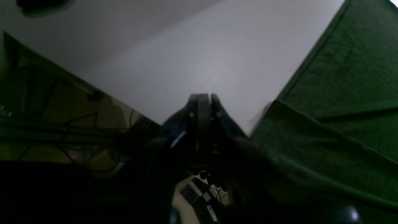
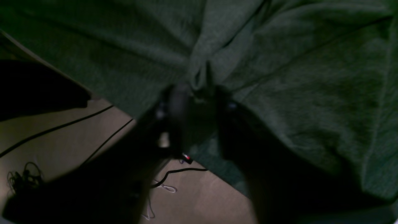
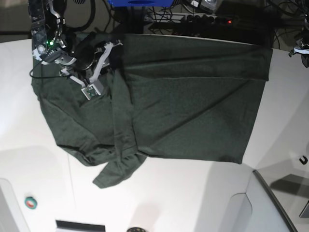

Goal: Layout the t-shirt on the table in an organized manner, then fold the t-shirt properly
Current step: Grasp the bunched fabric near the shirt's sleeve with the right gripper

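The dark green t-shirt (image 3: 183, 106) lies spread over the white table (image 3: 193, 193), with its far hem at the table's far edge and a bunched, folded part at its left (image 3: 118, 164). My right gripper (image 3: 115, 47) is at the shirt's far left and is slightly open around a raised fold of the cloth (image 2: 199, 74). Its dark fingers (image 2: 177, 102) flank the fold. My left gripper (image 1: 202, 97) is shut and empty over bare table (image 1: 186, 46), just right of the shirt's edge (image 1: 342, 93). In the base view it shows only partly at the far right (image 3: 304, 52).
A raised grey-white panel (image 3: 270, 208) with a dark edge stands at the front right. A small green roll (image 3: 30, 202) lies at the front left. A small black hook (image 3: 303, 160) sits at the right edge. Cables and a power strip (image 3: 212, 19) lie beyond the far edge.
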`<state>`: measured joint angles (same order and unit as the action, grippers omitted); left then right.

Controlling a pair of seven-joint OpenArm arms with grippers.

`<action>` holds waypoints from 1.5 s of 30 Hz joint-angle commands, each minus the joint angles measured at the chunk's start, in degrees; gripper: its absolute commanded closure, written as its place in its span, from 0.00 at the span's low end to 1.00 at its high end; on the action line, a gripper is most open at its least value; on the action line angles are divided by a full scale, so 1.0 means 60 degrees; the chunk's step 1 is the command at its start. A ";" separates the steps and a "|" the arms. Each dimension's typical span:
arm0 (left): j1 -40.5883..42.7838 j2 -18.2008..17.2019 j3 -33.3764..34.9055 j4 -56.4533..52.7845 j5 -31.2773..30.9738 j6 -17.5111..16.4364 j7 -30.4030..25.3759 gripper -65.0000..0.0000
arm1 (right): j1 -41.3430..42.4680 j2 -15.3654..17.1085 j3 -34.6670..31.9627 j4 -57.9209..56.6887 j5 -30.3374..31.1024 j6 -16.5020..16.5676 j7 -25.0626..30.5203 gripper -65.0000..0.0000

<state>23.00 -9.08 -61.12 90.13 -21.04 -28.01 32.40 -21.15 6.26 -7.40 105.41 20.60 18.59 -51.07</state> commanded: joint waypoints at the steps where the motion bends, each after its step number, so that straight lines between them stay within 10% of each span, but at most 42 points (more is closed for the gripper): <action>1: 0.0041 -0.0179 -0.0091 0.0151 -0.0076 0.0046 -0.0250 1.00 | 0.0118 0.0004 0.0039 0.0286 0.0120 0.0118 -0.0009 0.65; 7: 0.0056 -0.0193 -0.0150 0.0151 -0.0076 0.0046 -0.0250 1.00 | 0.1949 0.0033 0.0098 0.0242 0.0061 0.0074 -0.0199 0.55; 21: 0.0232 -0.0604 -0.1512 -0.0757 -0.0076 0.0002 -0.0265 1.00 | 0.7019 -0.0641 0.0010 -0.7318 0.0061 0.0074 0.1632 0.55; 38: 0.0290 -0.0633 -0.1498 -0.0919 -0.0076 0.0002 -0.0265 1.00 | 0.7883 -0.0831 0.0010 -1.0557 0.0061 0.0089 0.3537 0.55; 45: 0.0305 -0.0633 -0.1498 -0.0919 -0.0076 0.0002 -0.0265 1.00 | 0.7883 -0.0978 0.0010 -1.0557 0.0061 0.0089 0.3522 0.91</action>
<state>24.32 -11.70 -69.67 83.85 -21.06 -28.36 32.21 24.40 0.60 -7.51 41.17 20.56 18.87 -31.03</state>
